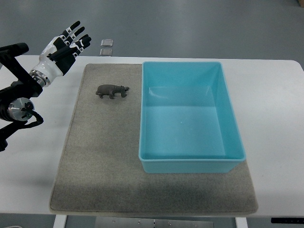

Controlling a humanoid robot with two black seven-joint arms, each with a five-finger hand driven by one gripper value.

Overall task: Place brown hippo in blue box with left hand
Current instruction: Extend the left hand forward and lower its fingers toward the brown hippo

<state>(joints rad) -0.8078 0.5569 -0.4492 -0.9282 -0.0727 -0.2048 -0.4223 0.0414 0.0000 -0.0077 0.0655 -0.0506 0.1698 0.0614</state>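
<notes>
A small brown hippo (112, 91) stands on the grey mat (99, 161), just left of the blue box (190, 159). The blue box is empty and sits on the right part of the mat. My left hand (70, 42) is up at the far left, beyond the mat's back left corner, with its fingers spread and holding nothing. It is well apart from the hippo, up and to the left of it. My right arm does not show.
The mat lies on a white table (275, 104). Two small grey squares (107, 46) lie on the floor beyond the table's far edge. The left arm's black joints (16, 107) hang over the table's left side.
</notes>
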